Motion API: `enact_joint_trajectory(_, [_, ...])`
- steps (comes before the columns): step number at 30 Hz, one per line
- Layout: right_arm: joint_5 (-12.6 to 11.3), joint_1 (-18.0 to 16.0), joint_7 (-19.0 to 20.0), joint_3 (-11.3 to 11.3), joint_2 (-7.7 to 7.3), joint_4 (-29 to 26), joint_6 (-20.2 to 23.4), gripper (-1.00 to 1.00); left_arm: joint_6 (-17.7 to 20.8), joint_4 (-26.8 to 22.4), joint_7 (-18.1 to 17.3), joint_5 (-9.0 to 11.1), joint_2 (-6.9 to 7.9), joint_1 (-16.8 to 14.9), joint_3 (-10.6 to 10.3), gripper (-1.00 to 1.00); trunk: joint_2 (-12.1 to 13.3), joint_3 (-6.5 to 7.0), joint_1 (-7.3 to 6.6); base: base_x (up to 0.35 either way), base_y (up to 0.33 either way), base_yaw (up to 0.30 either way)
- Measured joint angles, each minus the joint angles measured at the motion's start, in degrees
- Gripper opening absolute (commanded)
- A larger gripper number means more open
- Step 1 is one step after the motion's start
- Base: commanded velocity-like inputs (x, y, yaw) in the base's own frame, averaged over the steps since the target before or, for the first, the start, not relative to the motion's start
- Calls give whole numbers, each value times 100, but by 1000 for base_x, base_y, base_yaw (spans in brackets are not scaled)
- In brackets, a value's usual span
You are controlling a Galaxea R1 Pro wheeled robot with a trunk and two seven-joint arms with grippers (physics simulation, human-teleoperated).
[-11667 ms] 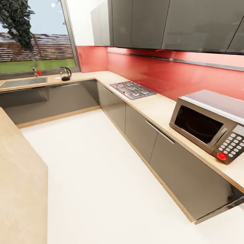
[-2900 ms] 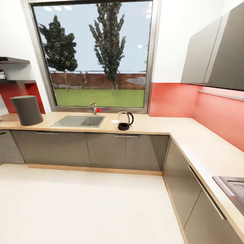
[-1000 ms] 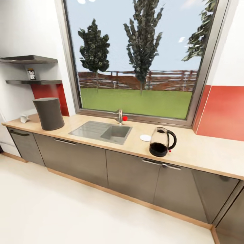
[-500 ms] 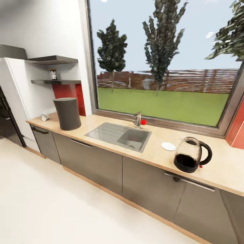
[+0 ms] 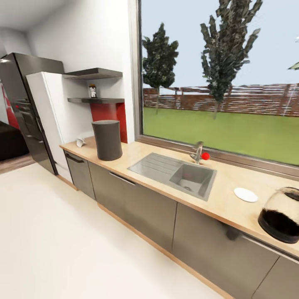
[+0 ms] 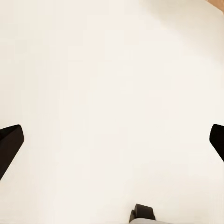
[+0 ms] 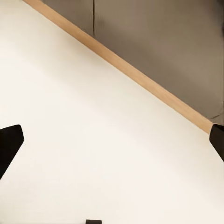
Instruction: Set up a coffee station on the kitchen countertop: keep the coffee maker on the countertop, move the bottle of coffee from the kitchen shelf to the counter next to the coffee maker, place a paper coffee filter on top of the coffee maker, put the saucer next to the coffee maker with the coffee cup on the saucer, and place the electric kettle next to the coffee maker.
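Coffee maker (image 5: 107, 139): on kitchen countertop (image 5: 158, 155), left of sink (image 5: 176, 173).
Electric kettle (image 5: 283, 215): far right, saucer (image 5: 245, 194) near.
Left gripper (image 6: 112, 144): fingers spread, empty.
Right gripper (image 7: 112, 144): fingers spread, empty.

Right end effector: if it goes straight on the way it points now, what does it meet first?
Most likely the pale floor. The right end effector is open, empty, aimed down at it, just short of the wooden plinth under the dark cabinet fronts. Depth is unclear.
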Motion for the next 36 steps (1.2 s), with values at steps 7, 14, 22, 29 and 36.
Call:
enact_joint_trajectory(7, [0, 0, 0, -1, 0, 0, 0, 100, 0, 2, -2, -2, 0, -4, 0, 100, 0, 0, 0, 281, 214, 276])
enact_joint_trajectory(14, [0, 0, 0, -2, 0, 0, 0, 100, 0, -2, -2, 2, 0, -3, 0, 100, 0, 0, 0, 281, 214, 276])
enact_joint_trajectory(22, [0, 0, 0, 1, 0, 0, 0, 100, 0, -3, 2, 1, 0, -2, 0, 100, 0, 0, 0, 281, 214, 276])
enact_joint_trajectory(29, [0, 0, 0, -1, 0, -1, 1, 100, -2, -3, -2, 1, 0, -3, -1, 100, 0, 0, 0, 293, 150, 276])
enact_joint_trajectory(36, [0, 0, 0, 2, 0, -1, 1, 100, -9, -3, -2, 2, 0, -4, -2, 100, 0, 0, 0, 330, 16, 276])
